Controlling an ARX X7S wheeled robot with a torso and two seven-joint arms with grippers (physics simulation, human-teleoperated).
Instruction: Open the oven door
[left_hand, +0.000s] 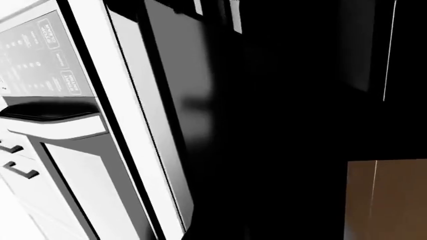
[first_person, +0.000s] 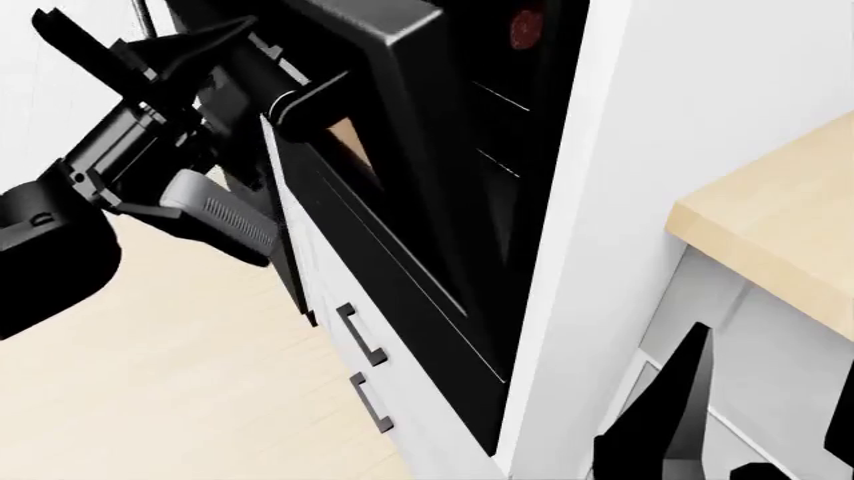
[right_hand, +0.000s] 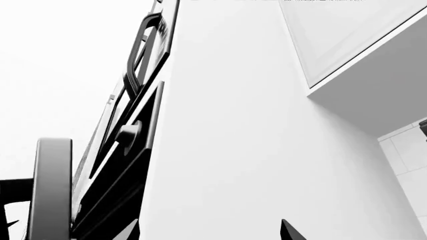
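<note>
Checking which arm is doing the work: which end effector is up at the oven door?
The left end effector, its fingers spread around the handle end at the oven door's top edge. The right end effector sits low beside the white cabinet.

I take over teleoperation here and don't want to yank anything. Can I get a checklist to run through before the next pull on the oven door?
1. Oven door off its frame: ok, ajar, dark cavity showing behind it.
2. Left gripper at the door's top edge: ok.
3. Left jaws closed on the handle: cannot tell, contact hidden.
4. Door fully open: not ok, only partly swung.
5. Right gripper away from the door: ok, low beside the white cabinet side.
</note>
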